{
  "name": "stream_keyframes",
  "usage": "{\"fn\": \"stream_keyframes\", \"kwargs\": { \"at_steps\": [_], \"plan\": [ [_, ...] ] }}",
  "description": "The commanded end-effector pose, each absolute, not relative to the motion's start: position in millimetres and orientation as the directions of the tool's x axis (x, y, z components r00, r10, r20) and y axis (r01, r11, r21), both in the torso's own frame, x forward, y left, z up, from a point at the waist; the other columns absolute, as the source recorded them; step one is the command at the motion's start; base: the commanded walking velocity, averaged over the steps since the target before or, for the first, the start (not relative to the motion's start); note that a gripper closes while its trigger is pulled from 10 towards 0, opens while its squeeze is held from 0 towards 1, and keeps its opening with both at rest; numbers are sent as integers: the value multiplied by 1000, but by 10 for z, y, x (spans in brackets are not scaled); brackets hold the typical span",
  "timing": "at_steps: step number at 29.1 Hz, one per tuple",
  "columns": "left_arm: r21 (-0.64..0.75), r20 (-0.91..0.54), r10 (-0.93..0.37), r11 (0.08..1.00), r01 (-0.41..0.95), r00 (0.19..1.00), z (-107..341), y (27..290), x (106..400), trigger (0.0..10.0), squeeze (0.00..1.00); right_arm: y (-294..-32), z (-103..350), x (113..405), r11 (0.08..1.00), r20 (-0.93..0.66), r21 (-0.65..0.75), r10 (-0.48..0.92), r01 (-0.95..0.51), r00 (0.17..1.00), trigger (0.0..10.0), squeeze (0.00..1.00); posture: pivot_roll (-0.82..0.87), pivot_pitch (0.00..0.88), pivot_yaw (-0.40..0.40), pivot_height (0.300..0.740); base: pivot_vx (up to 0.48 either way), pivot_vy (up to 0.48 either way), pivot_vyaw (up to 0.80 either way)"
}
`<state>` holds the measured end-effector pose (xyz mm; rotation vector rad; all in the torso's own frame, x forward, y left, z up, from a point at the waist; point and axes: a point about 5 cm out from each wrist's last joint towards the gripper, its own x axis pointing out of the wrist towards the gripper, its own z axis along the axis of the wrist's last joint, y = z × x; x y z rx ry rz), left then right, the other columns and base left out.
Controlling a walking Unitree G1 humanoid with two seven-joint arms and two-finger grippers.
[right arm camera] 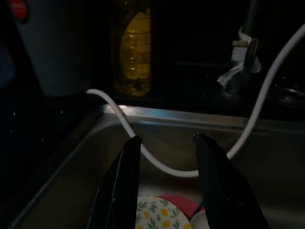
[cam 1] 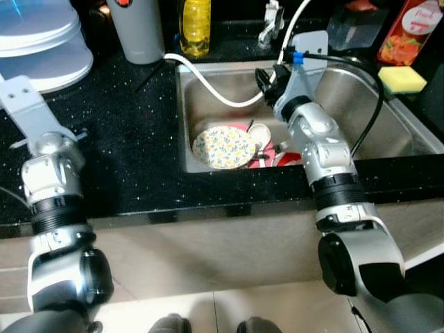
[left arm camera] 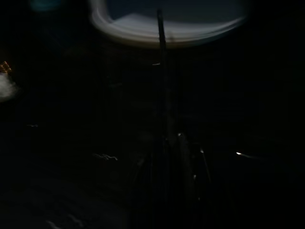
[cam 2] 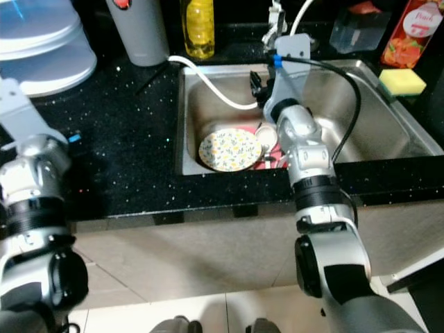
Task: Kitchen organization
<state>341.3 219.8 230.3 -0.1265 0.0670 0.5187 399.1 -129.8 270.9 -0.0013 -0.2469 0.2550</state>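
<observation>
Right gripper (right arm camera: pixel 167 143): jaws spread, empty, held level over the steel sink (cam 1: pixel 388 111), pointing toward the back.
Left gripper: over the black desk (cam 1: pixel 125 139); jaw state unclear.

Both arms are chunky silver castings split up by ribbed black rings at the joints, with big rounded black-and-silver housings down near the elbows. The left arm (cam 1: pixel 52 187) ends in a flat grey bracket with a couple of small holes in it. The right arm (cam 1: pixel 326 166) has a black cable looping along it and a bit of blue at its wrist plate (tape or a clip, hard to say). The right gripper (right arm camera: pixel 167 186) has two long, glossy black tapered fingers (right arm camera: pixel 121 191).
</observation>
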Motion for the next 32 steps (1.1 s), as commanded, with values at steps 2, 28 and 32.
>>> {"fn": "stream_keyframes", "kwargs": {
  "at_steps": [2,28,32],
  "plan": [
    [-111,-10,439,892,-438,898,2409,1680,3232,10000,0,-1232,2743,4010,962,248,-28,268,-270,931,10000,0,86,95,-5,740,0,0,0],
    [569,169,-510,750,339,844,2665,1413,2855,10000,0,-1089,2975,3631,371,485,492,634,-787,602,10000,0,77,56,-13,740,0,0,0],
    [539,214,-556,753,377,803,2685,1274,2834,10000,0,-971,3063,3471,199,583,484,652,-852,484,10000,0,79,51,-17,740,0,0,0]
  ]
}}
